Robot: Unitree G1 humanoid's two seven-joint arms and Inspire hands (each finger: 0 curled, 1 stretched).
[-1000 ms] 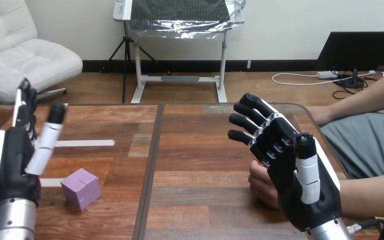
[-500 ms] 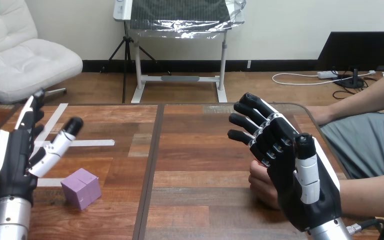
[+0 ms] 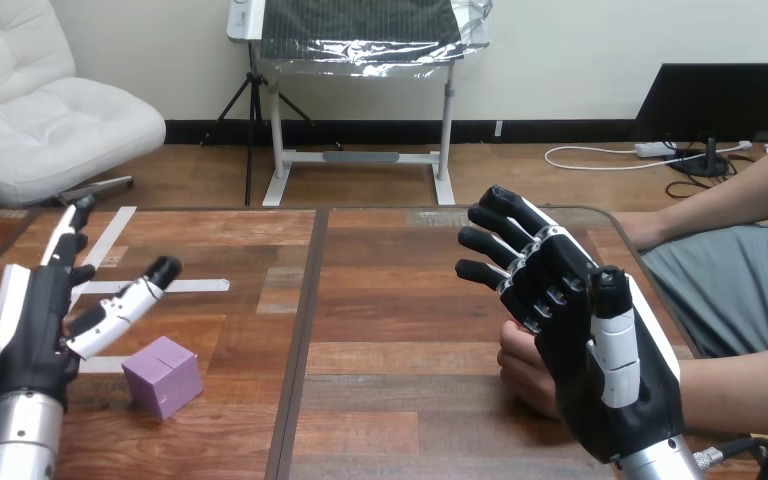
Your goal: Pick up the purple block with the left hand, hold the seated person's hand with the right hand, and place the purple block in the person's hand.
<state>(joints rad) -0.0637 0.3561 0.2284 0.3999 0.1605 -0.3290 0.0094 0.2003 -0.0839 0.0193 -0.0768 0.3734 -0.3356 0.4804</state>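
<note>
While the small purple cube-shaped block [image 3: 162,375] rests on the brown wooden table [image 3: 400,300] just right of the robot's black-and-white left hand [image 3: 30,330], below its thumb and apart from it, that hand is open, thumb out, fingers partly curled, grasping nothing. The right hand [image 3: 600,370] stands upright directly over the person's hand [image 3: 522,368] near the table's right edge; whether it grips that hand cannot be told.
</note>
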